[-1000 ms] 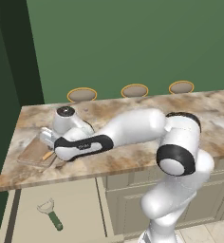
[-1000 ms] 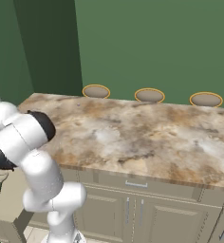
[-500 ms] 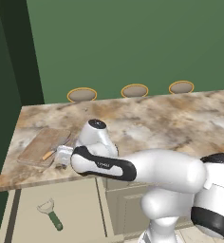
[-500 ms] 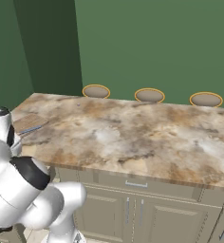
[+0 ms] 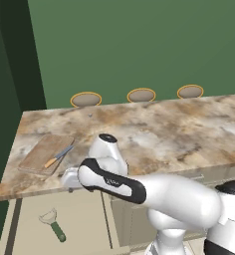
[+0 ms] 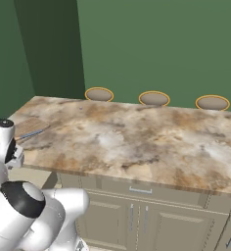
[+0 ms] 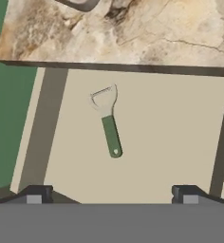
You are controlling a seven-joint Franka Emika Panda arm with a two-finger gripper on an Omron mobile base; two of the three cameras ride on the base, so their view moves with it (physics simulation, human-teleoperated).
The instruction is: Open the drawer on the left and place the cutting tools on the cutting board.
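Note:
The drawer (image 5: 84, 219) stands pulled out under the left end of the counter, its beige floor (image 7: 171, 133) bare around one tool. That tool, with a dark green handle and a pale Y-shaped metal head (image 7: 108, 121), lies near the drawer's middle (image 5: 54, 224). The orange-handled knife (image 5: 59, 156) rests on the wooden cutting board (image 5: 42, 154) at the counter's left end, and both board (image 6: 24, 125) and knife (image 6: 33, 132) show from the right. My gripper (image 7: 111, 195) hangs open above the drawer, looking down at the green-handled tool, with nothing between its fingers.
The marbled counter (image 5: 179, 134) runs off to the right, its front edge (image 7: 114, 67) overhanging the drawer's back. Three round orange-rimmed stool tops (image 5: 141, 94) sit behind it. Cabinet fronts with silver handles (image 6: 139, 190) lie to the right. A dark green wall (image 5: 10, 74) closes the left side.
My hand has left the cutting board and swung forward and down over the open drawer. The knife stays lying on the board. The gripper has stayed open.

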